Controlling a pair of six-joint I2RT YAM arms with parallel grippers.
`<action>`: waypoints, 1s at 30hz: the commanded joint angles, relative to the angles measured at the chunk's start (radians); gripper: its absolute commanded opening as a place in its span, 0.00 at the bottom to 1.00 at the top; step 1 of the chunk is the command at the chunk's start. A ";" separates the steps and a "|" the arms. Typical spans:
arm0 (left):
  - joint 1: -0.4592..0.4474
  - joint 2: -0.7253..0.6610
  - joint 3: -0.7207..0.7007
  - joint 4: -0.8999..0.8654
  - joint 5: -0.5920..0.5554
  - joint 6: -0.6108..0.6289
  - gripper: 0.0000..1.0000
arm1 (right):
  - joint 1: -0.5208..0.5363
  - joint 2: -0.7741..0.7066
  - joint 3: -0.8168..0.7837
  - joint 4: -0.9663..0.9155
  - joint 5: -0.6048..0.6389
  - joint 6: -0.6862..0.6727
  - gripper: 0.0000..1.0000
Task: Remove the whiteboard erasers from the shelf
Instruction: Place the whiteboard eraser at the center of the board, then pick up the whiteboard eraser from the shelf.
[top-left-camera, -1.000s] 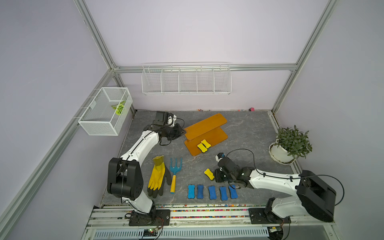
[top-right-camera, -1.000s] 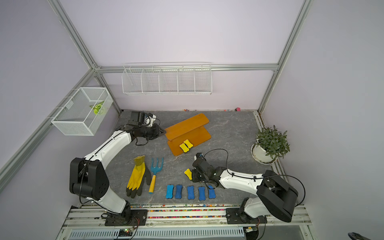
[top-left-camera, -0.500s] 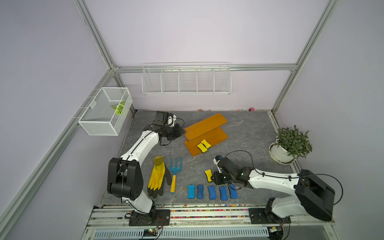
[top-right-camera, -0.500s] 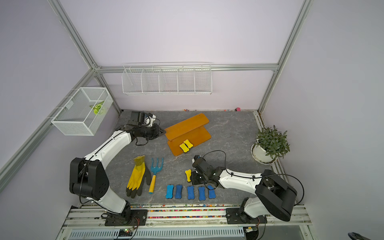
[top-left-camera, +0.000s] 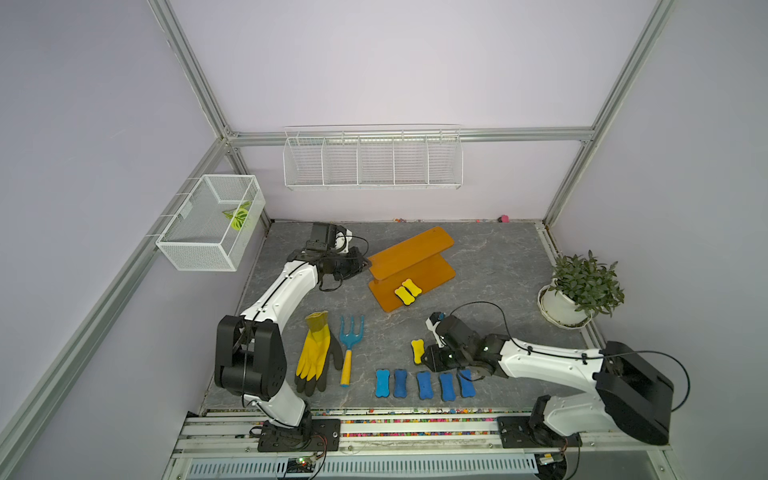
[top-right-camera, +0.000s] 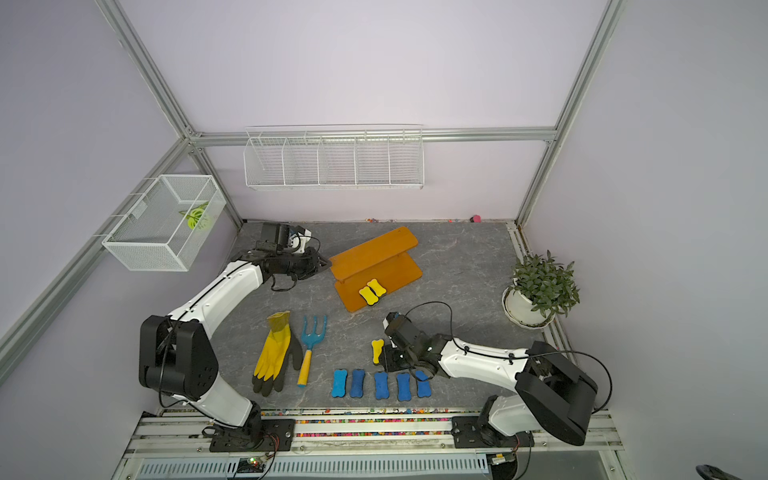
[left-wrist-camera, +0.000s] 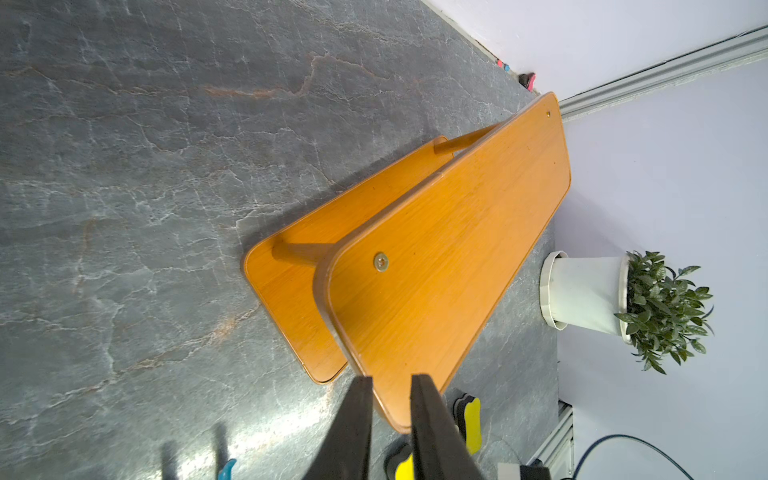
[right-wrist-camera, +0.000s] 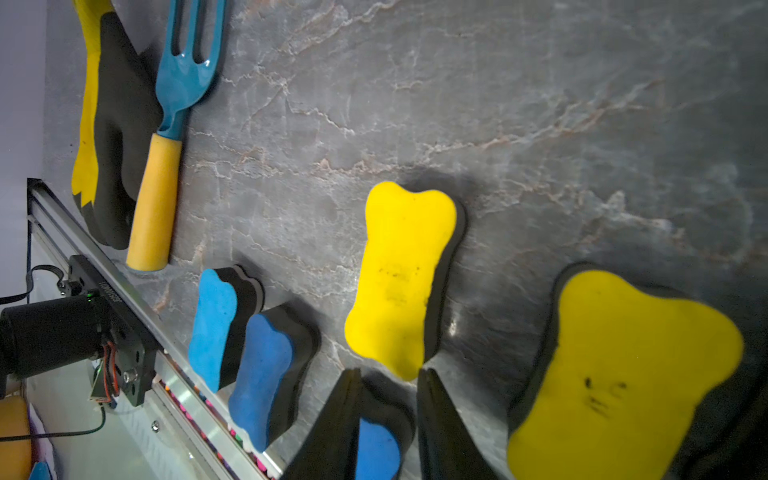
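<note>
The orange shelf (top-left-camera: 409, 253) (top-right-camera: 374, 251) stands mid-table with two yellow whiteboard erasers (top-left-camera: 408, 291) (top-right-camera: 372, 291) on its lower board. My left gripper (top-left-camera: 366, 264) (left-wrist-camera: 390, 378) is part open over the end of the shelf's upper board (left-wrist-camera: 449, 257). One yellow eraser (top-left-camera: 417, 351) (right-wrist-camera: 403, 278) lies loose on the table just beyond my right gripper (top-left-camera: 427, 360) (right-wrist-camera: 388, 372), which is open. Another yellow eraser (right-wrist-camera: 623, 374) lies beside its fingers. Several blue erasers (top-left-camera: 424, 385) (top-right-camera: 381, 385) sit in a row near the front edge; one (right-wrist-camera: 376, 451) shows below the open jaws.
A yellow and black glove (top-left-camera: 316, 357) and a blue hand fork (top-left-camera: 350, 345) lie at the front left. A potted plant (top-left-camera: 582, 286) stands at the right edge. A white wire rack (top-left-camera: 372, 160) and a mesh basket (top-left-camera: 212, 228) hang on the walls.
My right gripper has opened a little by the yellow eraser, which still lies flat on the table. The left arm and the shelf have not moved.
</note>
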 joint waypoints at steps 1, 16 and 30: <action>0.003 0.007 -0.011 -0.005 -0.007 0.014 0.23 | -0.001 -0.047 0.056 -0.055 0.099 -0.048 0.31; 0.003 0.047 -0.006 -0.011 -0.006 0.022 0.22 | -0.309 0.227 0.205 0.379 0.073 -0.338 0.32; -0.001 0.058 -0.008 -0.033 -0.060 0.017 0.27 | -0.417 0.497 0.268 0.681 -0.079 -0.290 0.34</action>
